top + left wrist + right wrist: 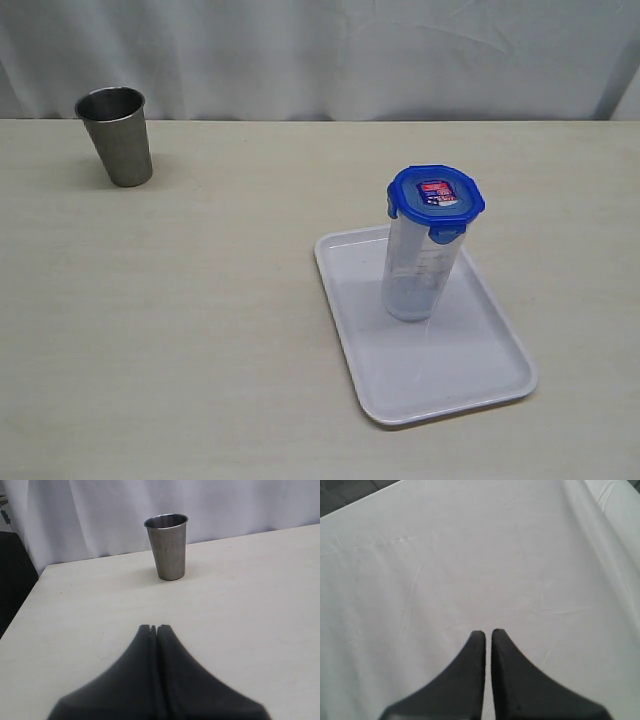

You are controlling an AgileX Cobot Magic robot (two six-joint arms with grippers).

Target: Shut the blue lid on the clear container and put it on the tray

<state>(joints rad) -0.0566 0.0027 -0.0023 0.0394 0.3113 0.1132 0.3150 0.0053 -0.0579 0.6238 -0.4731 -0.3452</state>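
As far as I can see from the exterior camera, the pale wood-grain table [200,330] fills most of the scene, with a white curtain [300,50] hanging behind its far edge. The white tray [470,365] lies flat on the right half of the table, one short end toward the curtain. The clear container [415,285] stands upright on the tray, in the half nearer the curtain, its base on the tray floor. A steel cup [115,135] stands upright at the far left of the table, well apart from the tray. The blue lid [436,200] sits on the container's mouth with its tabs folded down (whether each one has snapped home I cannot tell), its red-and-white label [436,193] facing up.

Neither arm shows in the exterior view. The left gripper [153,628] has its jaws pressed together on nothing, pointing across bare table toward the cup. The right gripper [488,632] has its jaws drawn together too, empty, facing white cloth.
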